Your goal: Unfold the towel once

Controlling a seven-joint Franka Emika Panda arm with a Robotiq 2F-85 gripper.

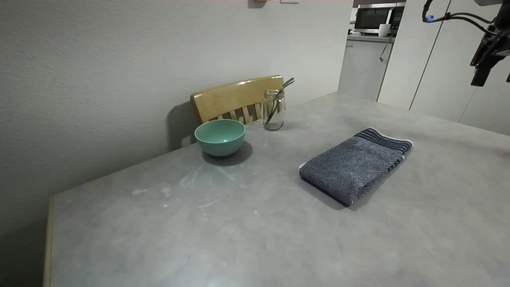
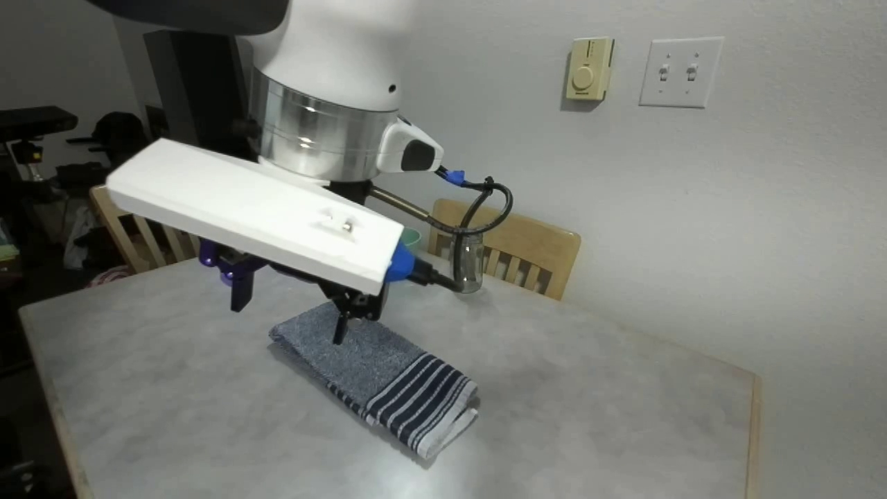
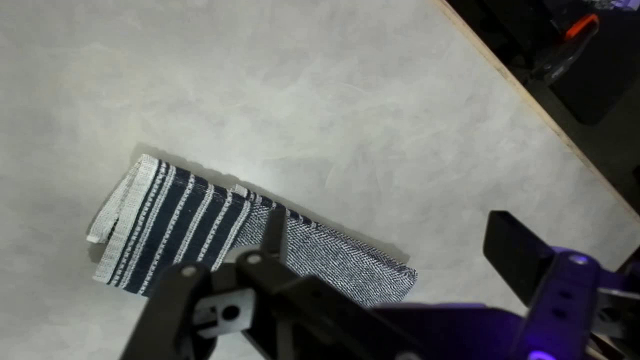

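Pale textured wall (image 2: 818, 208), beige dial thermostat (image 2: 589, 69) beside 2-toggle switch plate (image 2: 680, 72). Grey wood-edged table (image 2: 589, 416) with glare patch (image 2: 407, 479), 2 slat-back wooden chairs (image 2: 540, 239). Microwave (image 1: 371, 19) on counter (image 1: 366, 38) behind.

The towel (image 1: 352, 169), blue-grey, lies folded flat on the table (image 1: 191, 235), navy-and-white stripes and a white hem across 1 short end, layers there slightly apart
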